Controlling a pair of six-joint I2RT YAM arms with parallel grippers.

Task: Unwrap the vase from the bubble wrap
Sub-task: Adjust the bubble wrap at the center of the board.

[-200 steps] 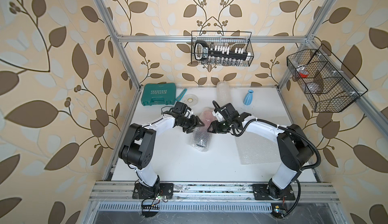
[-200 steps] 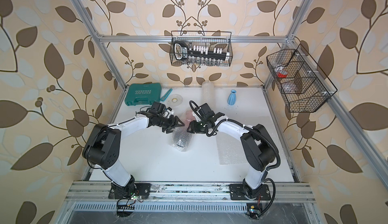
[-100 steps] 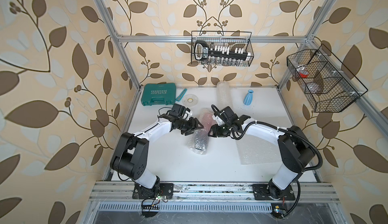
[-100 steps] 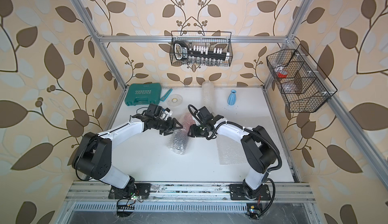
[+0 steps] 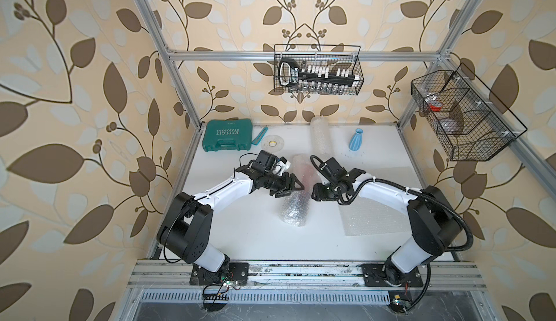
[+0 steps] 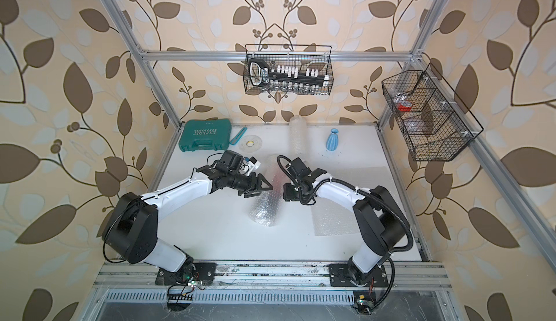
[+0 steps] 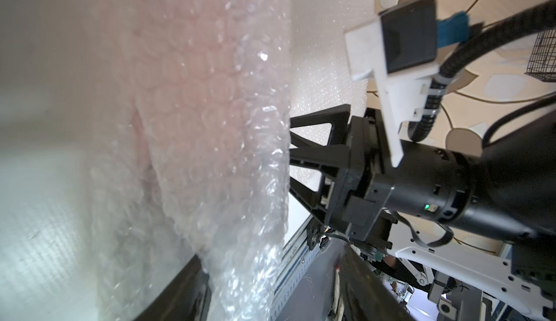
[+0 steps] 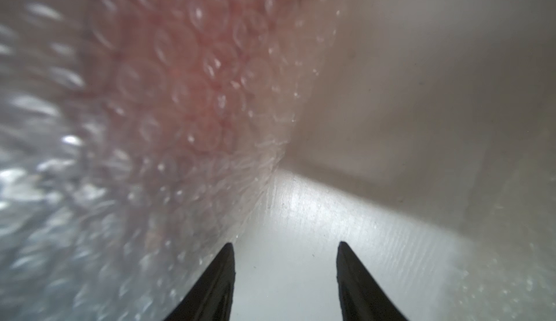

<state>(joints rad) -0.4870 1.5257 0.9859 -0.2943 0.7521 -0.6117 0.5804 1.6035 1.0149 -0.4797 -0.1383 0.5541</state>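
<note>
Change: left arm is seen stretched flatter than a second ago, its elbow dropped toward the lower left of the frame, and the left gripper point(image 5: 293, 190) is brought closer to the bundle
Bundle: bubble wrap point(image 5: 296, 205) is found in the middle of the table point(image 5: 255, 238), between the two grippers, its near end slid a little lower in the frame; it is not yet opened
Vase: vase point(image 7: 186, 94) is made out only as a pink form through the wrap, fully covered
Left tool: jaws are held spread, a loose edge of wrap hanging between them and touching one; nothing is pinched
Right tool: right gripper point(image 8: 284, 244) is held with jaws spread over bare table, just beside the bundle; nothing is gripped
Meaning: the approach is judged complete, a pinch on a free edge is yet to be made, and the unwrapping is judged barely begun
Writing: "EXPLOIT" is read, upside down, on the green case point(image 5: 227, 135) at the upper left of the table
Unread: the label on the black rack point(image 5: 325, 77) in the wire basket point(image 5: 358, 76) is too small to be read
</note>
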